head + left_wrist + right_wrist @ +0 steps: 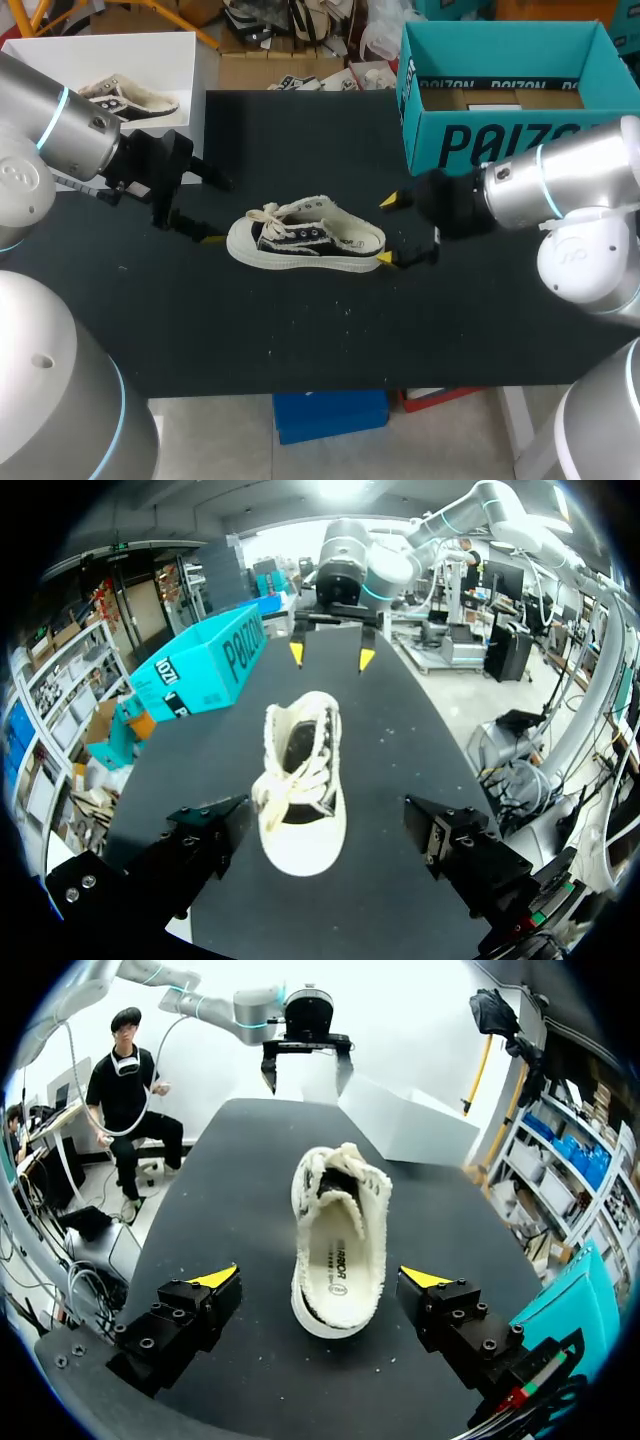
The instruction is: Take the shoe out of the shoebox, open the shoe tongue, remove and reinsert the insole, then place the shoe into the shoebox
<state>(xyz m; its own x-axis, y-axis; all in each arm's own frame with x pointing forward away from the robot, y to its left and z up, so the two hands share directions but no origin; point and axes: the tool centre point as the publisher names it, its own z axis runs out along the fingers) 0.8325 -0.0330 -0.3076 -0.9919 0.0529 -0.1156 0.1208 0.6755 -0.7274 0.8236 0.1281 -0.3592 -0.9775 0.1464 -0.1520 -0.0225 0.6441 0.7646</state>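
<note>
A cream low-top shoe with dark side panels and white laces lies upright mid-table, outside the teal shoebox at the back right. Its toe points to my left gripper, which is open at the toe end without touching it. My right gripper is open around the heel end, its yellow tips clear of both sides. In the left wrist view the shoe's toe lies between my left gripper's fingers. In the right wrist view the shoe's heel and printed insole face my right gripper.
A white box at the back left holds another shoe. The teal shoebox is open-topped, just behind my right arm. Black tabletop lies bare in front of the shoe, up to the table's front edge.
</note>
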